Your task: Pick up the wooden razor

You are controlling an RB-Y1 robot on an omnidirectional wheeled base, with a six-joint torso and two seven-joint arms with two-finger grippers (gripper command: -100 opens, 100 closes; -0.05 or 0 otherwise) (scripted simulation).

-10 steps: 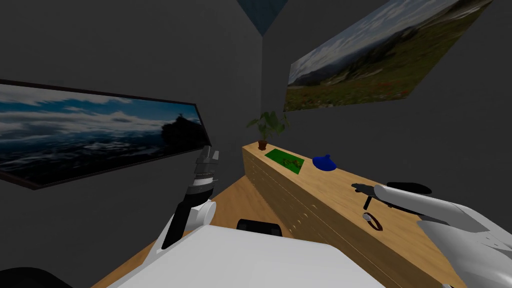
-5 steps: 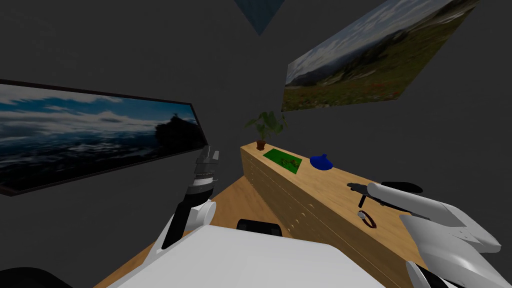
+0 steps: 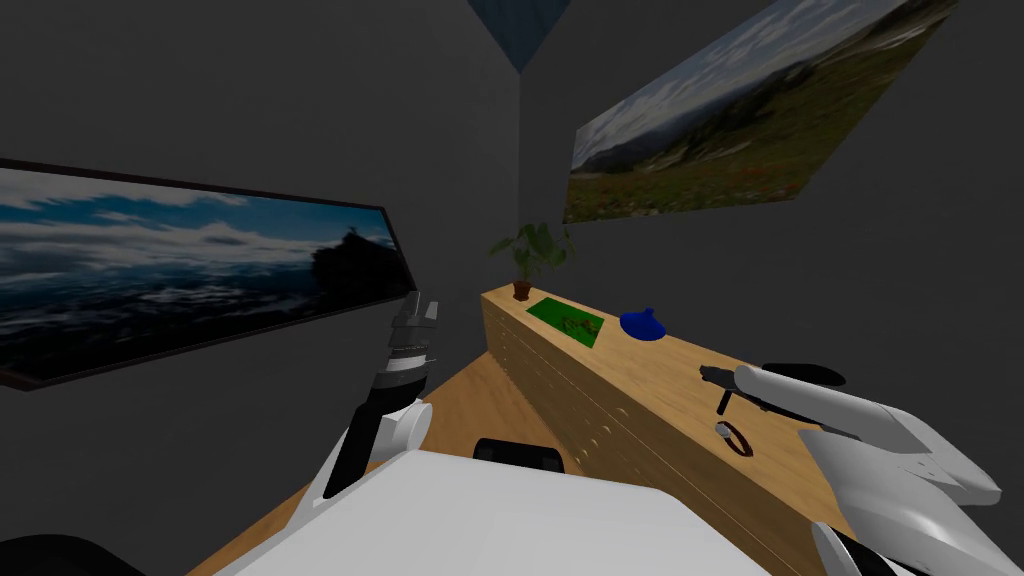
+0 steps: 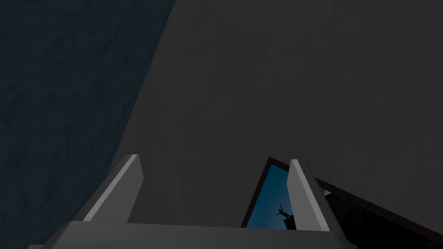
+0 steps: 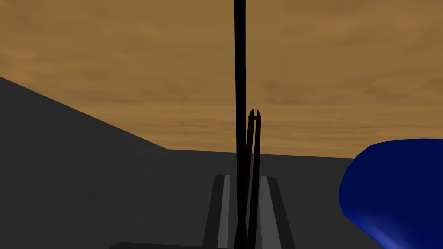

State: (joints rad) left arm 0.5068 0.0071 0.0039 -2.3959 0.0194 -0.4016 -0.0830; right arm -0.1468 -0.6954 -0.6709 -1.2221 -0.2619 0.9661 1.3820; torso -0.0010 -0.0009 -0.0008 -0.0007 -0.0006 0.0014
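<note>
Along the right-hand wall, the long wooden desk (image 3: 640, 380) carries a blue object (image 3: 645, 325) and a small ring-shaped item (image 3: 737, 440). The left pincer (image 4: 214, 162) is held high, spread wide, empty. The right pincer (image 5: 245, 177) is closed tight on the thin dark razor (image 5: 239, 65) over the desk; clearance cannot be told. Judged step: grasp made. Next move calls for a straight lift with a firm grip.
</note>
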